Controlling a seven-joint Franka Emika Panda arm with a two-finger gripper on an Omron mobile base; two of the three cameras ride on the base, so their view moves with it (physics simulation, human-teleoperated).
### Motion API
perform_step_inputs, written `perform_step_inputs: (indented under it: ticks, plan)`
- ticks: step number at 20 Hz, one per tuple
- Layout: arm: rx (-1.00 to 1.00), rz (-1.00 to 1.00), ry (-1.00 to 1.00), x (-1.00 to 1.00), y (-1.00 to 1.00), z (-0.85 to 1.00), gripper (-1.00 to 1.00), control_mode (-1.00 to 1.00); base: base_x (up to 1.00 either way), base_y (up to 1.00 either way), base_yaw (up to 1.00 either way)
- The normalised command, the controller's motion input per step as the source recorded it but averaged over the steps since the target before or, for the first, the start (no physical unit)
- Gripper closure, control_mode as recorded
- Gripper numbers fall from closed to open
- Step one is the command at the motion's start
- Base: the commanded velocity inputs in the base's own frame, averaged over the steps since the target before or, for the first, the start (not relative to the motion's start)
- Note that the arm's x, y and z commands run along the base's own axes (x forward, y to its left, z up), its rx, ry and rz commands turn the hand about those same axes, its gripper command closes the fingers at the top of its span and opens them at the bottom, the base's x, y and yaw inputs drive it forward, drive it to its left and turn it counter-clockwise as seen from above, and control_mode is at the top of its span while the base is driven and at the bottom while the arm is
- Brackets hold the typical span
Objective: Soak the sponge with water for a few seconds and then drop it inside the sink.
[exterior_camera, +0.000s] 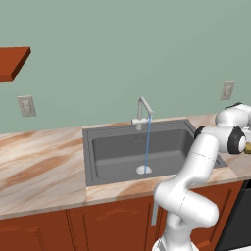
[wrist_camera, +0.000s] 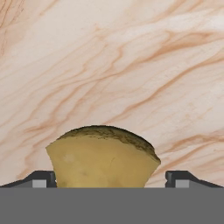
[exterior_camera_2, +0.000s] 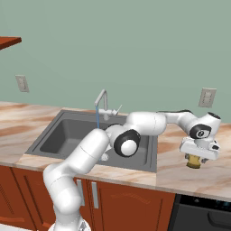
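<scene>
The gripper hangs over the counter right of the sink, its fingers spread wide on either side of the sponge; whether they actually press on it I cannot tell. The sponge sits between them, near the counter's front edge. Over in the basin, the water runs straight down from the faucet to the drain.
</scene>
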Motion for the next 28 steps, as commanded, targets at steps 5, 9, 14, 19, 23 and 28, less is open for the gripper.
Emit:
perform_step_inputs:
  ticks: [5,9,14,19,23,28]
  plan:
    - [0.0,0.0,0.0,0.0,0.0,0.0,-1.0,-1.0,0.0,0.0,0.0]
    - [0.0,0.0,0.0,0.0,0.0,0.0,1.0,-1.0,0.0,0.0,0.0]
    - [0.0,0.0,0.0,0.0,0.0,0.0,1.0,-1.0,0.0,0.0,0.0]
    - [0.0,0.0,-0.01,0.0,0.0,0.0,1.0,-1.0,0.0,0.0,0.0]
    - [0.0,0.01,-0.03,0.0,0.05,0.71,1.0,-1.0,0.0,0.0,0.0]
    - [0.02,0.04,-0.01,-0.1,0.33,0.74,1.0,-1.0,0.0,0.0,0.0]
